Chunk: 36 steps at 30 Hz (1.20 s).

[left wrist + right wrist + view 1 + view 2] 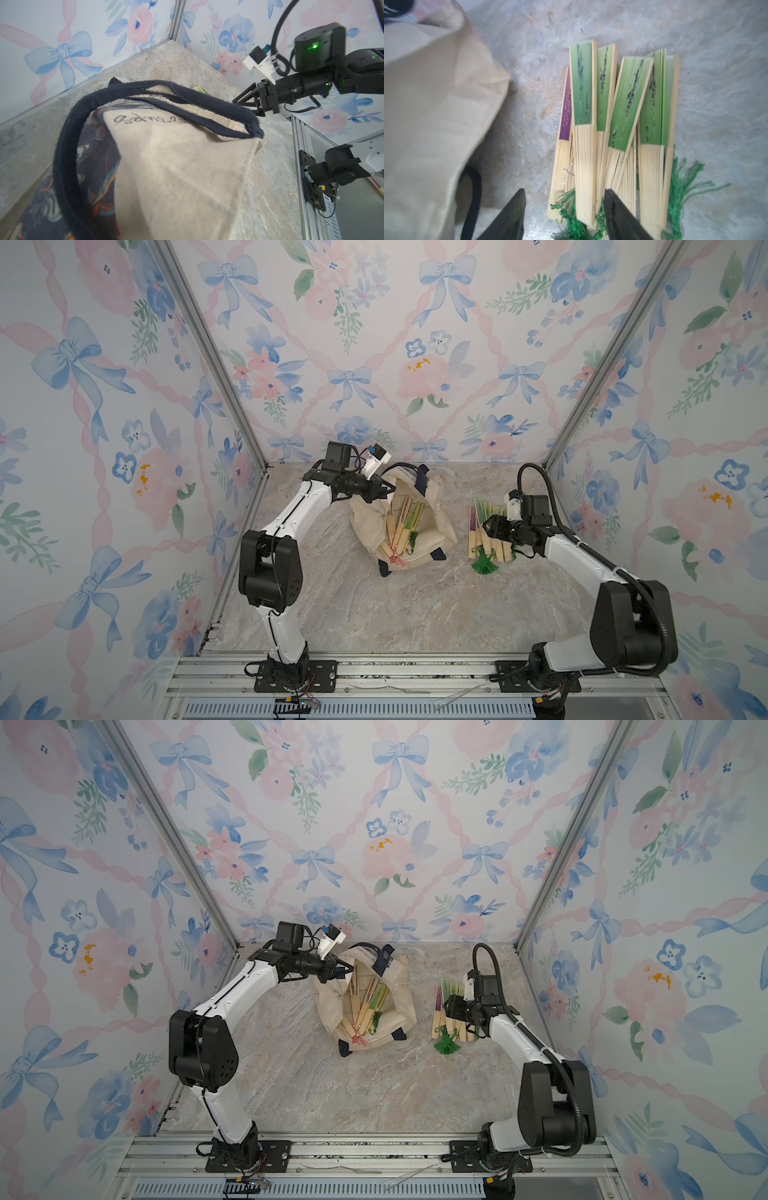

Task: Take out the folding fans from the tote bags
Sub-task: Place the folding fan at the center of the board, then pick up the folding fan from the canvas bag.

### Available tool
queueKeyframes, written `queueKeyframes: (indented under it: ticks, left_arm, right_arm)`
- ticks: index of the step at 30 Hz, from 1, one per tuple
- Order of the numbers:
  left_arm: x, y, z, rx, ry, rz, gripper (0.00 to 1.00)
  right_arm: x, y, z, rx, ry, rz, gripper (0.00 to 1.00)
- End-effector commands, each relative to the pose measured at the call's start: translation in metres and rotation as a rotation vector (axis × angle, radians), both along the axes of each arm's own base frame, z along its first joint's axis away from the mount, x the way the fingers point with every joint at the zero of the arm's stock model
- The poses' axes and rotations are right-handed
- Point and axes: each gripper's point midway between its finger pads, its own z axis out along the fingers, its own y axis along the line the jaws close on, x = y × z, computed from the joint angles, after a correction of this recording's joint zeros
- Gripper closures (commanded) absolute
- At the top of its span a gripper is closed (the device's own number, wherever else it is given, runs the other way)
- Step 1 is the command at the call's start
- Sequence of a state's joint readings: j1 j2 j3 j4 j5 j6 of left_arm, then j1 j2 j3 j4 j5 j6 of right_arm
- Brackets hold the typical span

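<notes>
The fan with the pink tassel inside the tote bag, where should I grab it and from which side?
Probably the bare bamboo ribs near its pink tassel, coming straight down through the tote bag's open mouth. That end lies exposed at the near edge; the leaf end sits crowded among other fans.

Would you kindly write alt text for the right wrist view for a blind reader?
The right gripper, jaws open, hovers over a pile of closed folding fans, mostly green, on the marble table, beside the cream tote bag.
</notes>
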<state>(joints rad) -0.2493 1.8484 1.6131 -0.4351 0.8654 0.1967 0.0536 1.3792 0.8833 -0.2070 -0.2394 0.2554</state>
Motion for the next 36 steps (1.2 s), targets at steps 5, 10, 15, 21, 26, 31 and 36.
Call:
queueKeyframes:
  ticks: [5,10,15,21,26,31,36]
  left_arm:
    - [-0.007,-0.009,0.027,-0.039,-0.059,-0.034,1.00]
    - [-0.006,-0.009,0.028,-0.040,-0.058,-0.031,1.00]
    - [-0.006,-0.009,0.031,-0.042,-0.059,-0.026,1.00]
    - [-0.006,-0.009,0.035,-0.049,-0.057,-0.022,1.00]
    - [-0.005,-0.006,0.035,-0.055,-0.043,-0.010,1.00]
    - [-0.005,-0.002,0.037,-0.064,-0.033,-0.001,1.00]
    - [-0.006,-0.001,0.041,-0.079,-0.026,-0.008,1.00]
  right_arm:
    - [-0.046,0.067,0.100,0.250,-0.349,0.358,0.36]
    - [-0.077,0.116,0.120,0.247,-0.433,0.505,0.35]
    - [-0.100,0.182,0.099,0.150,-0.489,0.596,0.34]
    - [-0.093,0.235,0.050,0.140,-0.450,0.583,0.36]
    - [-0.089,0.281,-0.008,0.083,-0.275,0.653,0.39]
    - [-0.069,0.304,-0.035,0.120,-0.262,0.633,0.39]
    - [-0.045,0.321,-0.048,0.107,-0.247,0.617,0.39]
